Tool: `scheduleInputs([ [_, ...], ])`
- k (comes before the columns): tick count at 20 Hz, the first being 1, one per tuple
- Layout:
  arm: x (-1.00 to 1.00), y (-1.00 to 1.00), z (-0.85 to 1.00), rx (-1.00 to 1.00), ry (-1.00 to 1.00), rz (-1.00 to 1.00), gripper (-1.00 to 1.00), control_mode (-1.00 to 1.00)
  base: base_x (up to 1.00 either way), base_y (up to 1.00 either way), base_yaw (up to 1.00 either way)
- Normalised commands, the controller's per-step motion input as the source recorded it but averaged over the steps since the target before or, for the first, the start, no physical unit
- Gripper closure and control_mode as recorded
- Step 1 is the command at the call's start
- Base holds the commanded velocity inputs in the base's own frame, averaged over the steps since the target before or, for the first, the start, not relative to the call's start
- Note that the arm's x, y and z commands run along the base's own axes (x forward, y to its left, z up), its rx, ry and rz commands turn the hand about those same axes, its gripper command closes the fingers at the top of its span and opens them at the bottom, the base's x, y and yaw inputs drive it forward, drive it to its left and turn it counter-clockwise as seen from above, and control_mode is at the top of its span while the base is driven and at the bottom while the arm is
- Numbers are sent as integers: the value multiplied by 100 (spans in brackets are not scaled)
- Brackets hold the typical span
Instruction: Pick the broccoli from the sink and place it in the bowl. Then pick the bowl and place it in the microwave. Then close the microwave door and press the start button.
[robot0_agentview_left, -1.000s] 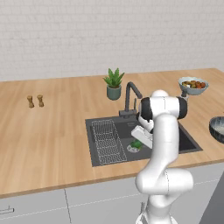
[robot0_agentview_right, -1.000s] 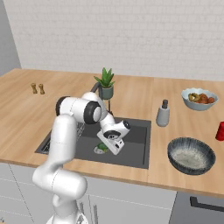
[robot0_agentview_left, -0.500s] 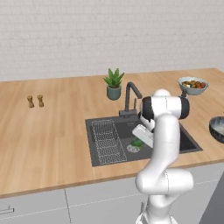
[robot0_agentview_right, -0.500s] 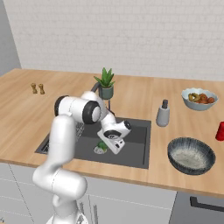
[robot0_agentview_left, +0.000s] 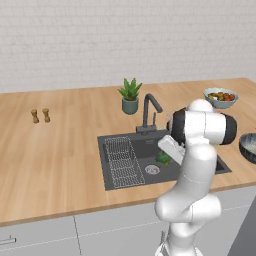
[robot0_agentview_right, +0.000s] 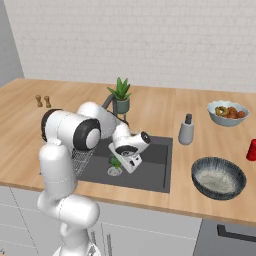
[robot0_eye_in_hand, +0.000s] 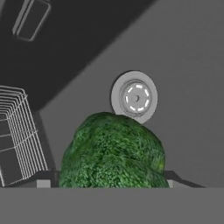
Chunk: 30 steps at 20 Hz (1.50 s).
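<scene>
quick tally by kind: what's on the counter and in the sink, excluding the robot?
Bowls: 2 (striped bowl, fruit bowl)
Shakers: 2 (pair)
Potted plant: 1
Bottle: 1
Red item at counter edge: 1
Broccoli: 1
Wire rack: 1
Total: 9

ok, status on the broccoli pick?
Gripper closed, down in the sink. Broccoli between the fingertips, gripped. Bowl waiting on counter. Nothing blocking.

Broccoli (robot0_eye_in_hand: 113, 151) in the sink (robot0_agentview_left: 115, 175) at frame centre, beside the drain (robot0_eye_in_hand: 134, 97), wire rack (robot0_agentview_left: 123, 161) to its left, bowl (robot0_agentview_right: 218, 177) on the tabletop (robot0_agentview_left: 55, 150) at lower right
</scene>
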Motion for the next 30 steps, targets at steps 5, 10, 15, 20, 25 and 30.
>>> scheduleInputs([
  [5, -62, -41, 100, 0, 7, -3, 100, -100, 0, 0, 0],
  [10, -76, -47, 100, -1, 10, -4, 100, -100, 0, 0, 0],
  [15, -63, -48, 97, -9, 15, -14, 100, -100, 0, 0, 0],
  [20, -11, -64, 67, -16, 35, -25, 100, -100, 0, 0, 0],
  [25, 0, -71, 43, -16, 39, -29, 100, -100, 0, 0, 0],
  [30, -1, -75, 23, -15, 28, -23, 100, -100, 0, 0, 0],
])
